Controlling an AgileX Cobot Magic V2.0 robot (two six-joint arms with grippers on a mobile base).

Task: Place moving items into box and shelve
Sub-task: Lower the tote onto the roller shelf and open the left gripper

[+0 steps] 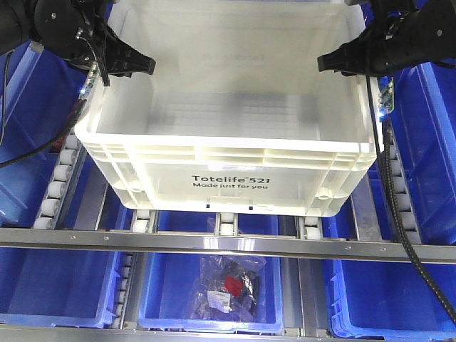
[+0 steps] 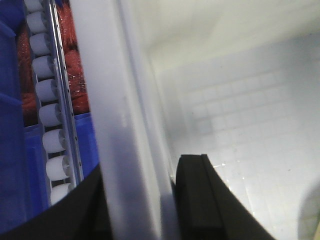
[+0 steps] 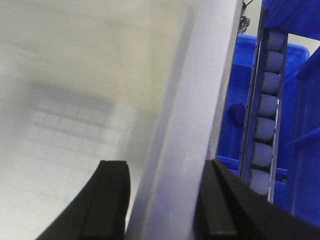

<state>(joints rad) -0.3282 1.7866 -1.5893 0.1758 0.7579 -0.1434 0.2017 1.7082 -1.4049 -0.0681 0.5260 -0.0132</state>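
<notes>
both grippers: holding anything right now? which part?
Both straddle the white crate: left gripper over its left side wall, right gripper over its right side wall. Contact isn't clear.

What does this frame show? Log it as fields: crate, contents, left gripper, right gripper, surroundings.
crate: white crate resting on shelf rollers
contents: no balls visible; floor looks bare
left gripper: straddles the crate's left wall, one finger inside
right gripper: straddles the right wall, one finger inside
grip: contact with walls unclear
surroundings: blue bins beside and below; middle lower one holds bagged parts
</notes>
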